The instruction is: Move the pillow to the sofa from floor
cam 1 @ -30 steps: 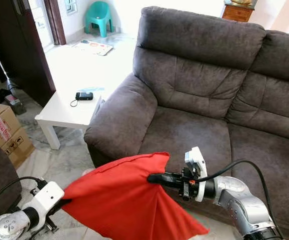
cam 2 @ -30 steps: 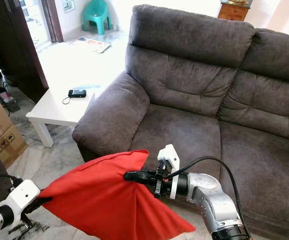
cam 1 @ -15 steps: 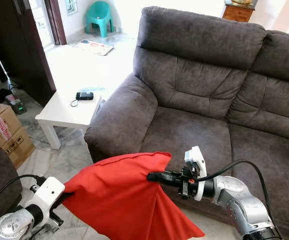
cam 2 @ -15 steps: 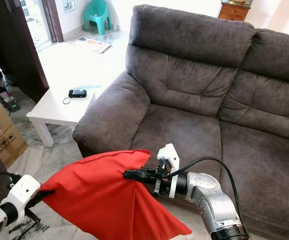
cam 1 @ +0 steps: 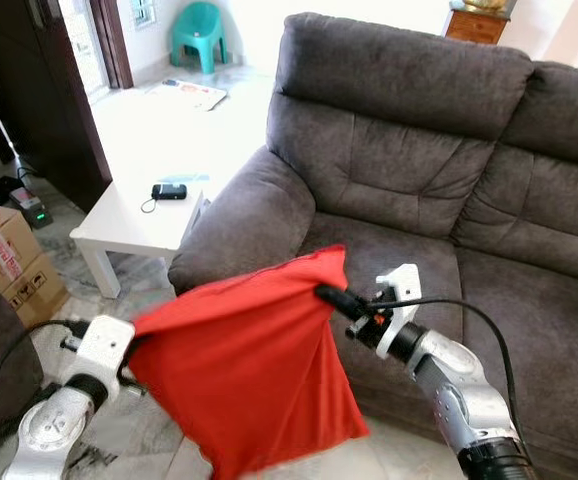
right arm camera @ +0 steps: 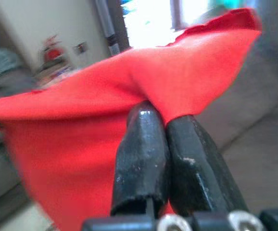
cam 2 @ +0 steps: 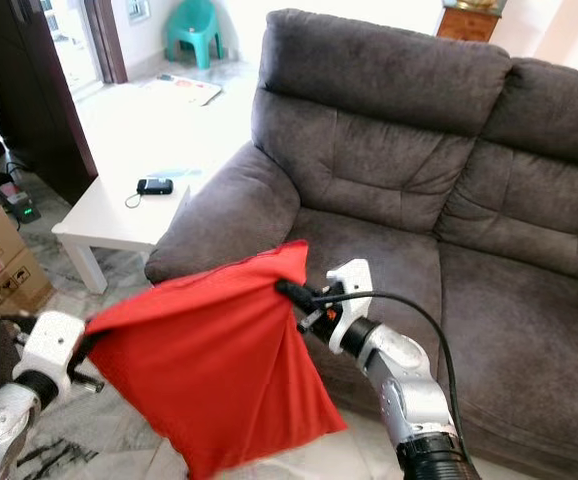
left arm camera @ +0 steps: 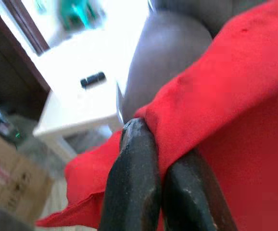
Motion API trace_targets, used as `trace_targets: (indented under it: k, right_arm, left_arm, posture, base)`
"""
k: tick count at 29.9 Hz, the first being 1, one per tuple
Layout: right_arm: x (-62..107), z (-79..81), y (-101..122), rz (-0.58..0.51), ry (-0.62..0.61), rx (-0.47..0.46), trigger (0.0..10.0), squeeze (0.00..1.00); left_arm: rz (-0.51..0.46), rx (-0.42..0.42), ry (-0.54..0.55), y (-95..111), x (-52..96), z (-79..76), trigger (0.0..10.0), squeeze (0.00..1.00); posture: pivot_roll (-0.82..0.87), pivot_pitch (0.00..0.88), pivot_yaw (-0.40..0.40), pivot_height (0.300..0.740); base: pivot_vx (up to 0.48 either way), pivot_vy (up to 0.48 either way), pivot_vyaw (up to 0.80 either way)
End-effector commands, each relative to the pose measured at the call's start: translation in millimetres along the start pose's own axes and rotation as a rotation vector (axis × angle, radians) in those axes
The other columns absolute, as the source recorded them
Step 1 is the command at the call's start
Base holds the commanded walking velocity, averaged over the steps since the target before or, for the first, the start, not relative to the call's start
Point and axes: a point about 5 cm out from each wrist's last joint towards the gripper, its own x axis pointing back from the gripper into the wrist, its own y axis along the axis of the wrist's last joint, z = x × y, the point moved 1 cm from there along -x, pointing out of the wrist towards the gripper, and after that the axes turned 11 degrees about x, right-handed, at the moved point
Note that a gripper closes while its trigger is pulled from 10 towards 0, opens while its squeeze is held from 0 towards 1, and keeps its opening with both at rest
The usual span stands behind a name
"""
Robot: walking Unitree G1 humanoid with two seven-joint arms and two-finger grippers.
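I see red fabric pillow (cam 1: 249, 375) hanging off floor before dark grey suede sofa (cam 1: 439, 180) armrest. Left hand (cam 1: 129, 348) and right hand (cam 1: 321, 292) pinched tight on its upper corners. White low bench (cam 1: 134, 225) with small black device (cam 1: 168, 192), cardboard box (cam 1: 9, 260) at left.

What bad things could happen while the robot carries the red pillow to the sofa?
1. The left gripper and right gripper pinch only the fabric at the red pillow's upper corners, so it might slip out and drop.
2. The pillow hangs low in front of the sofa, so its bottom might catch on the seat edge instead of landing on the cushion.
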Motion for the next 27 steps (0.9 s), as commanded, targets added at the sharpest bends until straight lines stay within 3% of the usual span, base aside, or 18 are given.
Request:
trace_targets:
  k: [1,5,13,20,27]
  right_arm:
    - [8.1,-27.2,11,-0.054,-0.236,0.075,10.0,0.00]
    - [9.8,-26.2,6,-0.039,-0.276,0.103,10.0,0.00]
    - [5.0,7.3,4,-0.053,-0.184,0.091,10.0,0.00]
    - [9.8,2.9,-1,-0.053,-0.284,0.096,10.0,0.00]
    - [20.1,2.4,-17,-0.033,-0.424,0.079,10.0,0.00]
  left_arm:
    - [-0.144,0.020,0.063,35,-11.2,0.3,10.0,0.00]
    - [-0.196,0.034,0.062,47,-18.1,-8.5,10.0,0.00]
    - [-0.255,0.004,0.035,61,-35.1,-36.1,10.0,0.00]
    - [-0.252,-0.008,0.027,58,-33.8,-43.9,10.0,0.00]
    - [-0.268,0.056,0.089,50,-33.9,-40.1,10.0,0.00]
  posture:
    - [0.21,0.000,-0.113,0.740]
    - [0.21,0.000,-0.114,0.740]
    - [0.20,0.000,-0.119,0.740]
    - [0.20,0.000,-0.112,0.740]
    - [0.16,0.000,-0.062,0.740]
  base:
    - [0.000,0.000,0.00]
    - [0.000,0.000,0.00]
    - [0.000,0.000,0.00]
    - [0.000,0.000,0.00]
    - [0.000,0.000,0.00]
